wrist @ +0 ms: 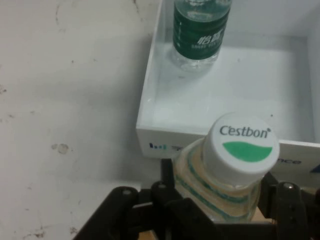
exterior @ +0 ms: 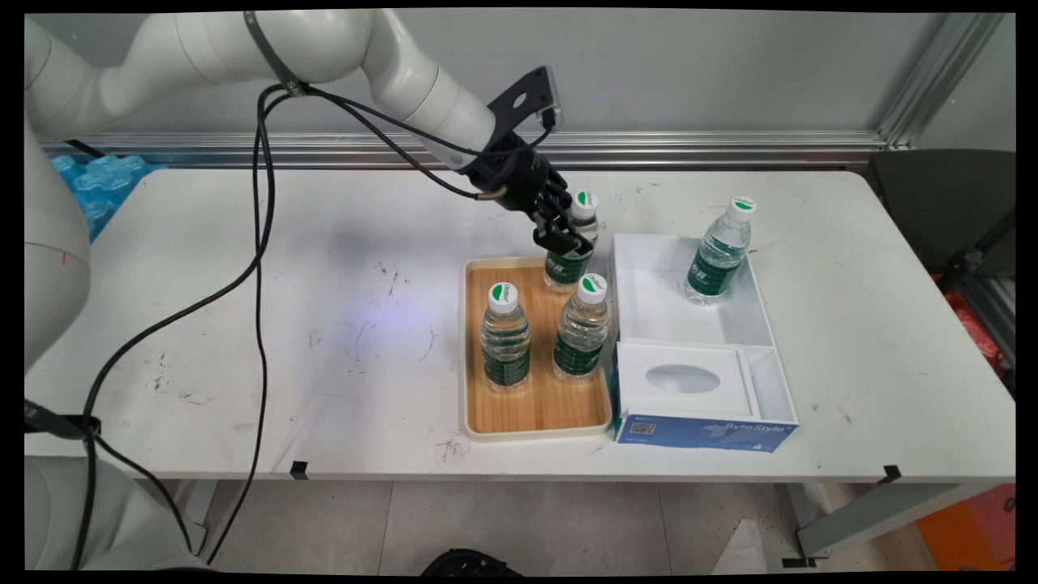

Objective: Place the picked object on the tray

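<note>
Bottle (exterior: 572,247) at the tray's (exterior: 478,357) far end sits clamped in the gripper (exterior: 559,235), its base hidden in the hand view. Two more bottles (exterior: 505,337) stand on the tray. White box (exterior: 762,316) beside it holds another bottle (exterior: 718,251). Scuffed white counter (exterior: 284,324), grey wall (exterior: 689,73) behind.

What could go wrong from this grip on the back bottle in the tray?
1. The gripper is closed on the back bottle high up, near its shoulder, so the bottle might swing or slip if moved.
2. Two more bottles stand close by in the wooden tray; a low sideways move could knock one over.
3. The white box wall sits right beside the tray, so a low carry might clip it or hit the bottle inside.
</note>
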### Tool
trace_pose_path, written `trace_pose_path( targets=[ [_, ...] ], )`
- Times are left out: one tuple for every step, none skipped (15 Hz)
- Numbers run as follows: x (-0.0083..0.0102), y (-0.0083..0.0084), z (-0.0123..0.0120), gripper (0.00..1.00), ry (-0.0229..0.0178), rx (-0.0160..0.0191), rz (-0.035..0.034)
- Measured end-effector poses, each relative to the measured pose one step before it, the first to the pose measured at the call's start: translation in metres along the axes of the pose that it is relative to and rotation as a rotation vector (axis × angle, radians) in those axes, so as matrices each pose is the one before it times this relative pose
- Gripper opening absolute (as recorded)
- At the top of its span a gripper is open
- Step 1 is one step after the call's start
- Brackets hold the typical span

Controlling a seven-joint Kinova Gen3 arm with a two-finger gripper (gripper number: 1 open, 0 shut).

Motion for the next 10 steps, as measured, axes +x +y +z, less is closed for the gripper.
trace_pose_path(
  targets=[
    [-0.00051, -0.00027, 0.00105, 0.00, -0.00090, -0.00064, -0.00090],
    [-0.00096, -0.00038, 0.00194, 0.00, -0.00176, -0.00144, -0.00231],
    [-0.00058, -0.00027, 0.00135, 0.00, -0.00085, -0.00085, -0.00149],
    [-0.00062, -0.00015, 0.00146, 0.00, -0.00089, -0.00125, -0.00187],
    [-0.00052, -0.00015, 0.00119, 0.00, -0.00097, -0.00092, -0.00148],
    [-0.00047, -0.00013, 0.00118, 0.00, -0.00055, -0.00117, -0.00166],
    [-0.00051, -0.00008, 0.00097, 0.00, -0.00078, -0.00095, -0.00125],
    [-0.00045, 0.00000, 0.00083, 0.00, -0.00066, -0.00108, -0.00066],
    [-0.00037, 0.00006, 0.00065, 0.00, -0.00056, -0.00108, -0.00051],
    [-0.00025, 0.00010, 0.00057, 1.00, -0.00052, -0.00096, 0.00044]
  ],
)
